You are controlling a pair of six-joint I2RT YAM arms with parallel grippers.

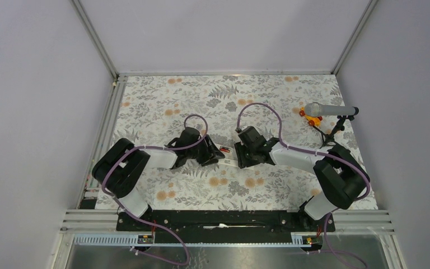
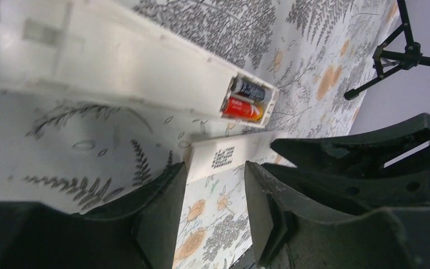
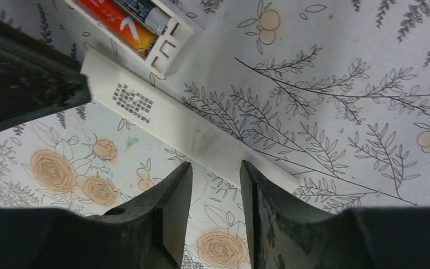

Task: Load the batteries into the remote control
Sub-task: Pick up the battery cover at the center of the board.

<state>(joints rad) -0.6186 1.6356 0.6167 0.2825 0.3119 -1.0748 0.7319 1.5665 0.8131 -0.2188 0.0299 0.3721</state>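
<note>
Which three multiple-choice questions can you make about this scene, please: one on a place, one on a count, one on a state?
1. Where is the white battery cover, relative to the remote control?
A. clipped onto it
B. flat on the floral tablecloth, beside its open end
C. standing upright on its own end

2. How many batteries sit in the remote's compartment?
A. one
B. two
C. four

3. What is the state of the compartment?
A. closed by the cover
B. open and empty
C. open and loaded

Answers:
1 B: both wrist views show the cover lying flat on the cloth by the open end.
2 B: one red cell and one dark cell lie side by side.
3 C: the cells are in plain sight, with nothing over them.
</note>
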